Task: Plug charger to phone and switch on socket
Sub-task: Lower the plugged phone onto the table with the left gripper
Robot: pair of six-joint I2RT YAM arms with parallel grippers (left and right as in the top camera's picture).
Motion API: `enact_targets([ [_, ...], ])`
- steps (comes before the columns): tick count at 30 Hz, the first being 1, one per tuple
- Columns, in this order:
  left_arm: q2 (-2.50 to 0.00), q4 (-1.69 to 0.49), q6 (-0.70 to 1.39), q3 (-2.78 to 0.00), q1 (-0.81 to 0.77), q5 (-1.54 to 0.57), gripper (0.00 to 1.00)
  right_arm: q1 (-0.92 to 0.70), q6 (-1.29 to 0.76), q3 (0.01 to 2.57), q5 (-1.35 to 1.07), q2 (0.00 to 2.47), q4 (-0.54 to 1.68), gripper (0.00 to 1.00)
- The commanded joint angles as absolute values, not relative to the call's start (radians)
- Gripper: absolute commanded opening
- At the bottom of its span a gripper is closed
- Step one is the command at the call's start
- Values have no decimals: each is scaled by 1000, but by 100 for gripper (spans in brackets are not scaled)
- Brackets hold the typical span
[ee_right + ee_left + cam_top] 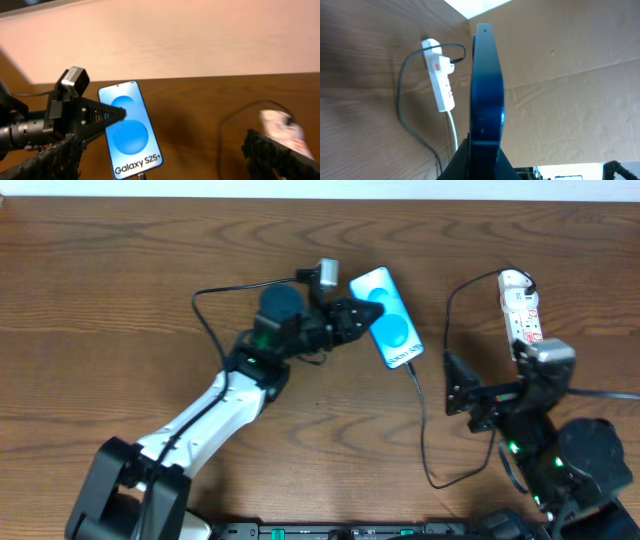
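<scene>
1. The phone (392, 330) is gripped by the left gripper (370, 314) near the middle of the table (120, 280), well to the left of the socket (522, 305).
2. The left gripper's jaws are clenched on the phone. One dark finger is laid across the blue screen, and the other is hidden behind the body.
3. In the left wrist view the phone (487, 85) is seen edge-on, rising straight out from between the fingers (462, 160) at the bottom of the frame.
4. The phone is held tilted, so that its screen is turned toward the right arm. The words "Galaxy S25+" can be read on it in the right wrist view (131, 132).
5. The charger (424, 420) is seen as a thin black cable. One end meets the phone's lower edge, and from there it is looped down across the wood. Its far end is plugged into the upper part of the socket (440, 80).
6. The socket is laid flat near the table's right far edge. Whether its red switch is on cannot be told.
7. The right gripper (468, 395) is held released and empty, between phone and socket and touching neither. Its fingers (55, 160) are spread wide apart at the lower corners of the right wrist view.
</scene>
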State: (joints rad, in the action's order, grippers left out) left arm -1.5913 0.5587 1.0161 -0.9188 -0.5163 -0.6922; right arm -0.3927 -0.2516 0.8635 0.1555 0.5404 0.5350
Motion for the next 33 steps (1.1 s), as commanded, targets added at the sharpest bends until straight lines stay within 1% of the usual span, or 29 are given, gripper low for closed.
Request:
enact_targets([
  [1,-1717,564,972,-1049,-555,-697,7,-385,-292,876,260,517,552,99],
  [7,-1961,211,753,-1204,-499,-872,8,-385,-346,876,257,555,576,99],
  [13,-2036,-39,609,-1206,-404,-883,7,-385,-419,876,255,642,570,99],
  [20,-2037,-94,483,-1206,-389,-940,7,-385,-482,876,252,786,513,99],
  [25,-2037,-257,293,-1206,-388,-970,7,-385,-611,876,252,895,437,99],
  [29,-2037,-279,258,-1206,-388,-950,8,-385,-643,876,252,950,407,99],
  [31,-2037,-279,258,-1206,-388,-922,13,-385,-643,876,252,962,400,99],
  [33,-2037,-276,258,-1206,-388,-923,22,-385,-643,876,252,962,400,99],
])
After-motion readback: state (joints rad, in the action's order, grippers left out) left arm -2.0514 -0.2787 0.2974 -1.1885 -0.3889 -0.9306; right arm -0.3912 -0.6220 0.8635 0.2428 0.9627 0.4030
